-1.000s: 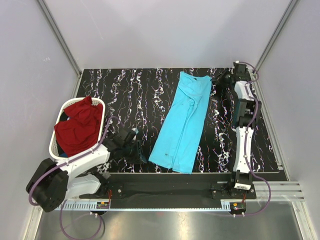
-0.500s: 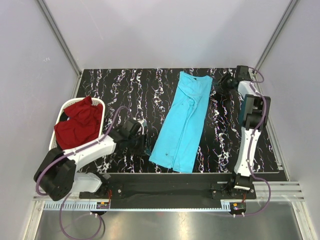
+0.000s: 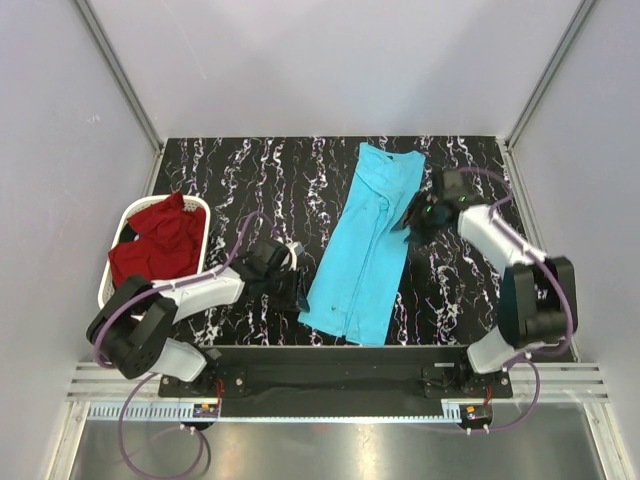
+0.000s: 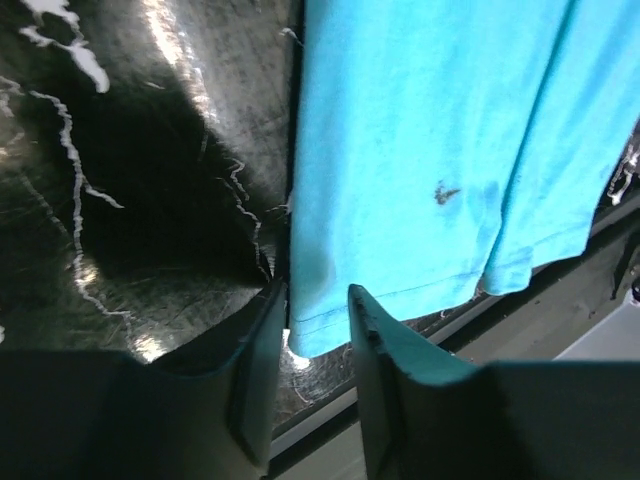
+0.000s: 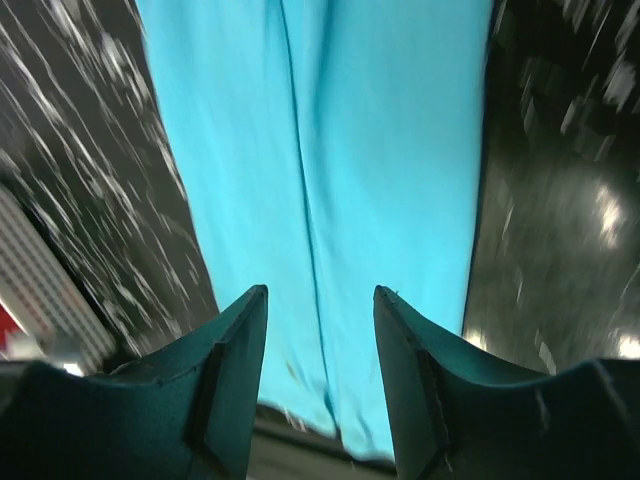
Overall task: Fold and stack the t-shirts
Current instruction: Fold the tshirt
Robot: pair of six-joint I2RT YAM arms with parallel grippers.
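Your left gripper [image 4: 314, 292] hangs with its jaws parted right over the near-left hem corner of the turquoise t-shirt [image 3: 365, 245], and nothing is clamped. The shirt lies on the table [image 3: 250, 180] folded into a long strip, collar end far and hem close to the front edge. Your right gripper [image 5: 321, 290], also parted and empty, moves fast above the middle of the strip toward its hem, over the cloth's face and not at a corner. If you close there, you likely bunch a ridge instead of taking an edge. On the left, a shallow pinch may catch only the top layer, and the lengthwise fold would fall open on lifting. Raise the two ends unevenly and the strip skews, and any drag toward you could slide the hem off the table. The dark red t-shirt [image 3: 155, 250] sits crumpled in the white basket [image 3: 202, 207], near your left arm's sweep.
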